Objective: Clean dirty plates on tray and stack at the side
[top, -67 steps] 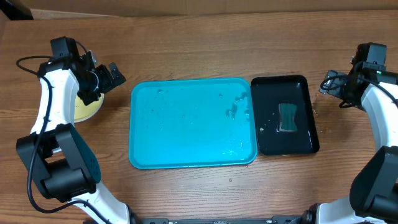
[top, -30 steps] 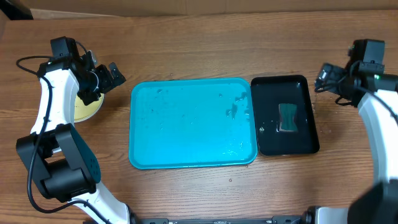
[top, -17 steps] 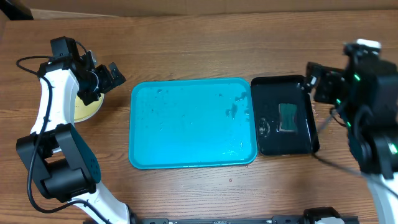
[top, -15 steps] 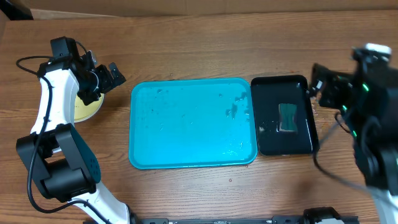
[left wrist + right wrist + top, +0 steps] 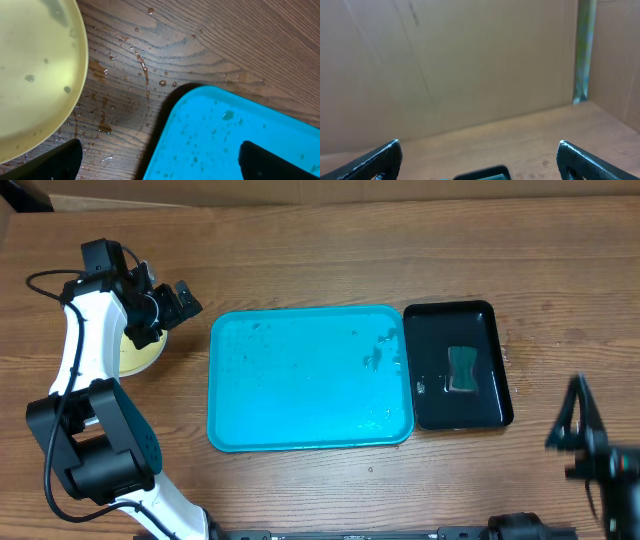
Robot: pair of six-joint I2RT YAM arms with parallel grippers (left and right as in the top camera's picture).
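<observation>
The turquoise tray [image 5: 310, 380] lies mid-table, bare except for water drops; its corner shows in the left wrist view [image 5: 240, 135]. A pale yellow-green plate [image 5: 140, 352] sits on the table left of the tray, partly under my left arm, and looks wet in the left wrist view [image 5: 35, 70]. The white and light blue plates are not visible. My left gripper [image 5: 168, 298] [image 5: 160, 162] is open and empty, above the gap between plate and tray. My right gripper [image 5: 479, 152] is open and empty, raised and facing the back wall.
A glossy black tray [image 5: 485, 330] holding a green sponge [image 5: 463, 368] lies against the turquoise tray's right side; its edge shows in the right wrist view [image 5: 482, 174]. My right arm [image 5: 585, 445] is at the table's lower right. Water drops lie on the wood [image 5: 142, 70].
My right arm has swung from the far right beside the black tray toward the front right corner. The left arm, plate and trays have not moved.
</observation>
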